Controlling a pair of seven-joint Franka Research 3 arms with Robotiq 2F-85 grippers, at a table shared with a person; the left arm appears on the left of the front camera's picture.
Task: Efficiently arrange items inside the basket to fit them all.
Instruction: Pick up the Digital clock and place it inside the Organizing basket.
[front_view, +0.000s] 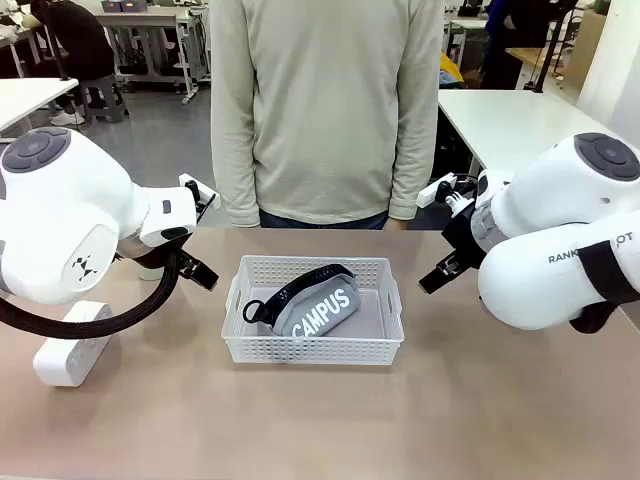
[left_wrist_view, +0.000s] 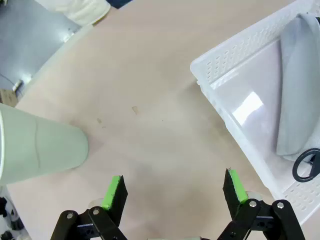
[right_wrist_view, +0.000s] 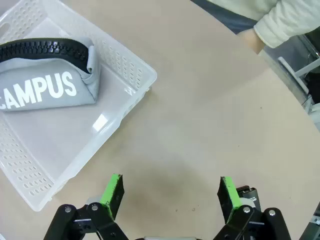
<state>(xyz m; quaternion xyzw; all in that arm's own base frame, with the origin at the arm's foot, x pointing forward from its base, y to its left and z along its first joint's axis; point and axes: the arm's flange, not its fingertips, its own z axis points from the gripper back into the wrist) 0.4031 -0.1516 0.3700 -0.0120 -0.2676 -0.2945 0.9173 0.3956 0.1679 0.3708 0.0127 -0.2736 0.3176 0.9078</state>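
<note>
Robotics lab — white robot arms, white worktables, grey floor beyond.

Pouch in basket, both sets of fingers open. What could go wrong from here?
The pouch lies diagonally across the basket, taking its middle; the rest may not fit unless it is shifted.
The white case sits right by the left arm's black cable; a swing might knock it.
</note>
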